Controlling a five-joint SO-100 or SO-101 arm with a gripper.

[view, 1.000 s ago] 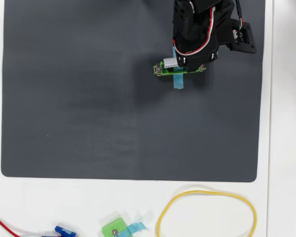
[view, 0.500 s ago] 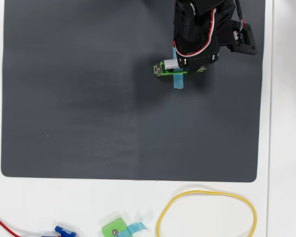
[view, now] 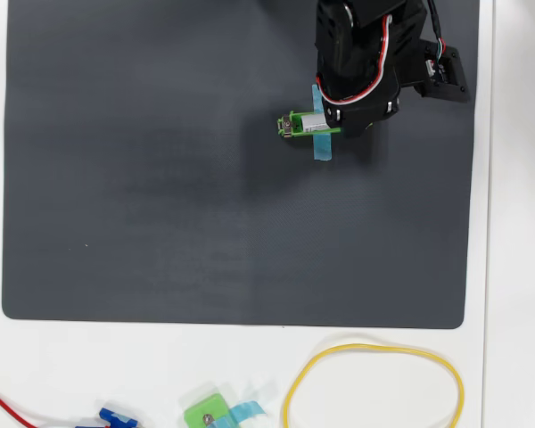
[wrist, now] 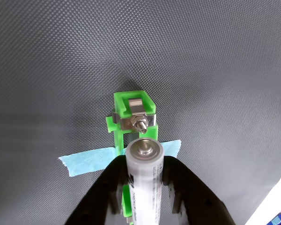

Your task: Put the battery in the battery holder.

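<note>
In the wrist view my black gripper is shut on the battery, a silver-white cylinder with dark print, its grey end facing the camera. The battery hangs just above the battery holder, a bright green frame with a metal contact and nut at its far end, held to the mat by light blue tape. In the overhead view the arm covers only the right end of the holder; the battery shows lying along it, with the gripper over it. Whether the battery touches the holder I cannot tell.
A dark grey mat covers the white table. Below the mat lie a yellow cable loop, a small squarish green piece with blue tape, a blue part and a red wire.
</note>
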